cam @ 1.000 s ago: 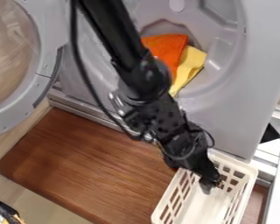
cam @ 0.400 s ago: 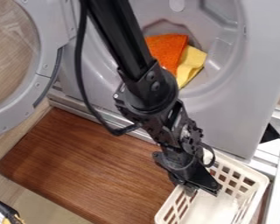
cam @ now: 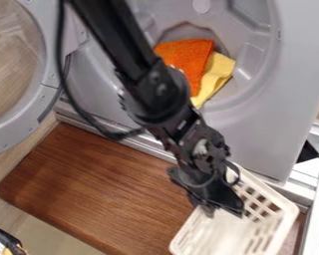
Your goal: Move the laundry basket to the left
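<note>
Camera view: black robot arm (cam: 125,47) enters at the top edge and slants down to the lower right, in front of a grey appliance body (cam: 255,134). A slack black cable (cam: 60,50) runs alongside it.

Gripper, black and two-fingered (cam: 223,211): at the lower end of the arm, pointing down over the inner end of the basket. Degree of opening: cannot tell. Hold on basket: gripping its rim.

Cream-white plastic laundry basket with slotted walls (cam: 239,235): lower right, partly cut off by the bottom edge. It sits over the right-hand part of a reddish-brown wooden board (cam: 95,184); wood shows on either side of it. Its upper end lies near the appliance front, partly behind the gripper.

Surroundings: orange cloth (cam: 192,55) and yellow cloth (cam: 219,72) in the appliance's rounded recess, side by side and touching, the orange to the left. Round grey-framed door (cam: 50,69) swung open at upper left. Partly visible black-and-yellow object (cam: 1,240) at the lower left corner.
</note>
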Robot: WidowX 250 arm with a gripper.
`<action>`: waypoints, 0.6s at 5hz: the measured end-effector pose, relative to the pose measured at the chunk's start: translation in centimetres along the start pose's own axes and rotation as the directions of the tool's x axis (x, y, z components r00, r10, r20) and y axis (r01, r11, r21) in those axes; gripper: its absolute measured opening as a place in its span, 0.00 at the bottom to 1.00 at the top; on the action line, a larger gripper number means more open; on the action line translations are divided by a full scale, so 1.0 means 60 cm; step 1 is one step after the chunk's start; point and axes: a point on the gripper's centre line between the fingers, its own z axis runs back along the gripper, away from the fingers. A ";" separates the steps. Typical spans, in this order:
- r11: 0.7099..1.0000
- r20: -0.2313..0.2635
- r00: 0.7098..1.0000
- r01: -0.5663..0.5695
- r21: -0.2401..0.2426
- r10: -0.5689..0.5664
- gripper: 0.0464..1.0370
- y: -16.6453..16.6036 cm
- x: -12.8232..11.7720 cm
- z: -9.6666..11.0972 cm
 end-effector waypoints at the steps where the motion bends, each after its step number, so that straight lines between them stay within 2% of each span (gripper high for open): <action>1: 1.000 0.040 0.999 -0.018 0.019 0.017 0.06 0.010 0.013 0.039; 2: 0.996 0.056 0.995 -0.089 0.031 0.087 0.06 0.041 -0.010 0.074; 3: 0.987 0.043 0.989 -0.145 0.061 0.143 0.06 0.097 -0.031 0.091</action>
